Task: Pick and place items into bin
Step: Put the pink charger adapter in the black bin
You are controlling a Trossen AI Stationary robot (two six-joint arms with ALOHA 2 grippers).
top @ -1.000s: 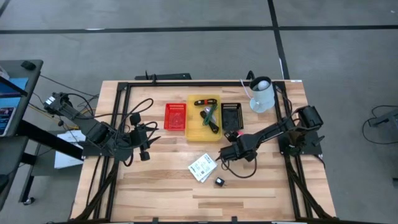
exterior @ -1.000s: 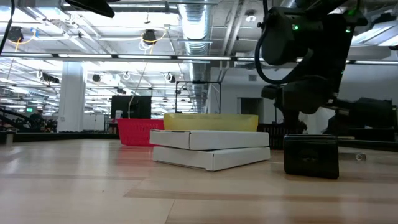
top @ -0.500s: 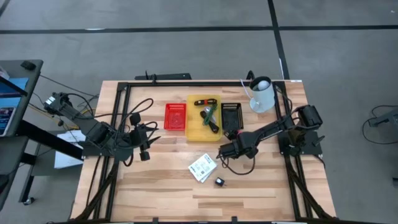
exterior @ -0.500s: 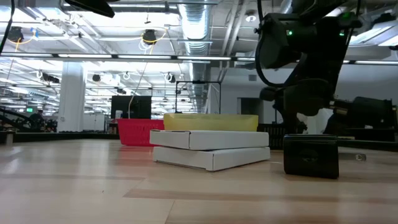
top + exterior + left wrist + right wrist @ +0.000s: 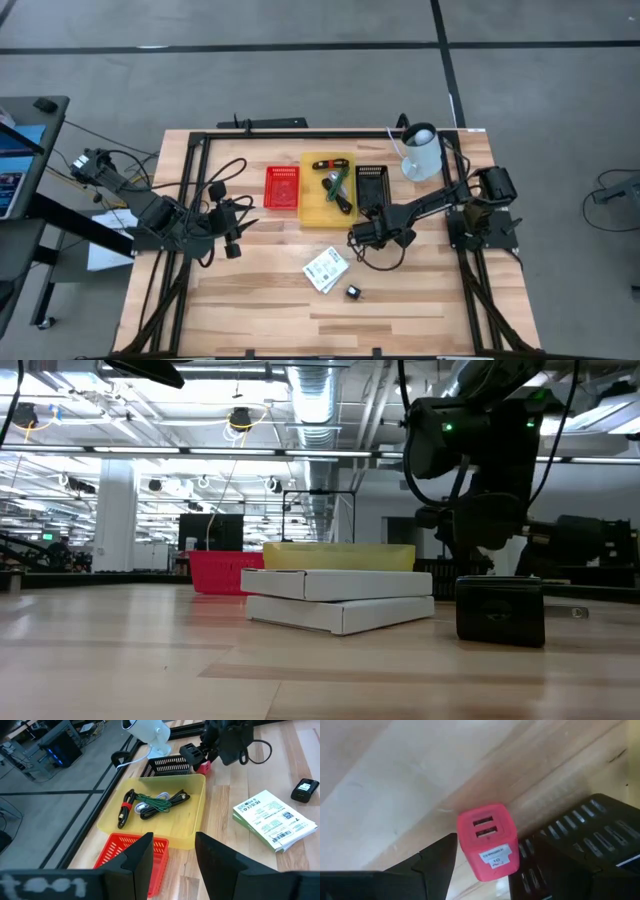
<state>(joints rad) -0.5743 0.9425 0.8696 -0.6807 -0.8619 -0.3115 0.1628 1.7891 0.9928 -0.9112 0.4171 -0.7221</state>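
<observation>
A small pink-red piece stands on the wood beside the black basket. My right gripper hangs over it, open, one finger on either side; I cannot tell whether they touch. The left wrist view shows the piece under that gripper. The yellow bin holds black, green and white cables. White printed packets and a small black block lie nearer the front edge. My left gripper waits open at the left, above the table.
A red basket stands left of the bin, and a white jug-shaped thing at the far right. A black frame runs along the table's far and side edges. Bare wood lies at the front left.
My right gripper has shifted a little toward the table's far-left, closer to the black basket and the pink-red piece, and its wrist has rolled somewhat. Its fingers stay open. Nothing else has moved.
</observation>
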